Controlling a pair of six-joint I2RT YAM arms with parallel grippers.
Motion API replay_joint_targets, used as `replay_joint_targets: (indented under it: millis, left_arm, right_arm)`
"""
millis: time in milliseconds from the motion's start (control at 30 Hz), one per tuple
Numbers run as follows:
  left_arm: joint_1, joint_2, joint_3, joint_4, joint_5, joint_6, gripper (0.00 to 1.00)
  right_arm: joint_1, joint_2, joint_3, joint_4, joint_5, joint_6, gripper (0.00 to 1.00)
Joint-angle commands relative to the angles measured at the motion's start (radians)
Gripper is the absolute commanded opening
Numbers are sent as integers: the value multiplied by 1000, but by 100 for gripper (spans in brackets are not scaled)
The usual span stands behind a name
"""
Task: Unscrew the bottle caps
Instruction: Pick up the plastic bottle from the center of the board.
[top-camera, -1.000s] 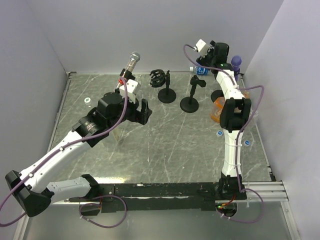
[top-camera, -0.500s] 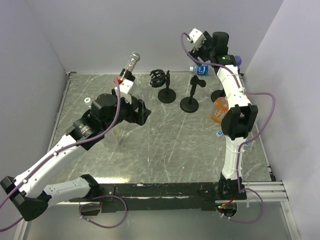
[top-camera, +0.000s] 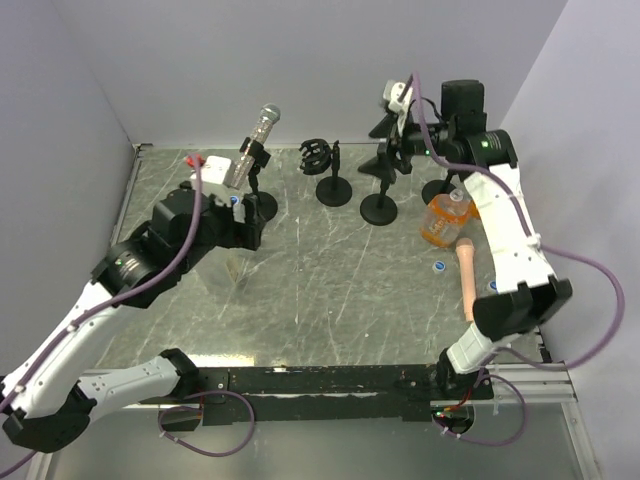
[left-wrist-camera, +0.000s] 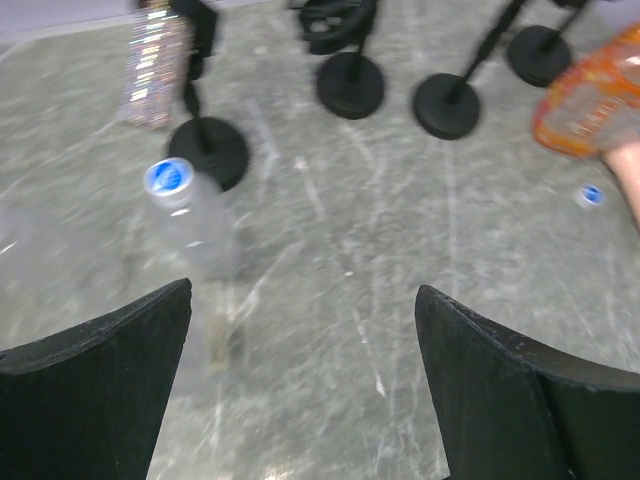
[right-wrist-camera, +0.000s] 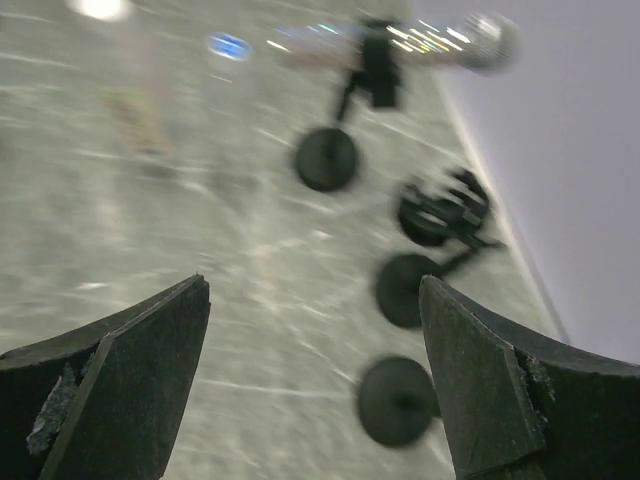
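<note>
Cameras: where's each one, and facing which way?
Top external: above and behind the bases, looking down on the table; both arms show, left gripper and right gripper.
Left wrist: looks forward and down at a clear bottle with a blue cap; its open fingers fill the bottom corners.
Right wrist: looks leftward along the row of black stands; its open fingers below.
Shared: both wrist views catch the silver glitter microphone and that cap.

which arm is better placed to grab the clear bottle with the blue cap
Left. Its open gripper faces the clear bottle close ahead, blue cap on. The right gripper, also open, is over by the far stands, well away from it.
</note>
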Motion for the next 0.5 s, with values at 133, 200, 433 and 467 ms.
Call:
replay_joint_targets:
  millis: [133, 200, 433, 467]
  left_arm:
    - [76, 20, 20, -226, -210, -124, 97]
    - [98, 17, 11, -205, -195, -126, 97]
    - [121, -84, -5, -157, -210, -147, 97]
    - [121, -105, -15, -150, -209, -152, 96]
  right_arm:
    - [186, -78, -177, -17, -256, 116, 91]
    - [258, -56, -208, 60, -239, 191, 90]
    - [504, 247, 49, 212, 161, 537, 86]
    - [530, 308, 120, 201, 212, 594, 85]
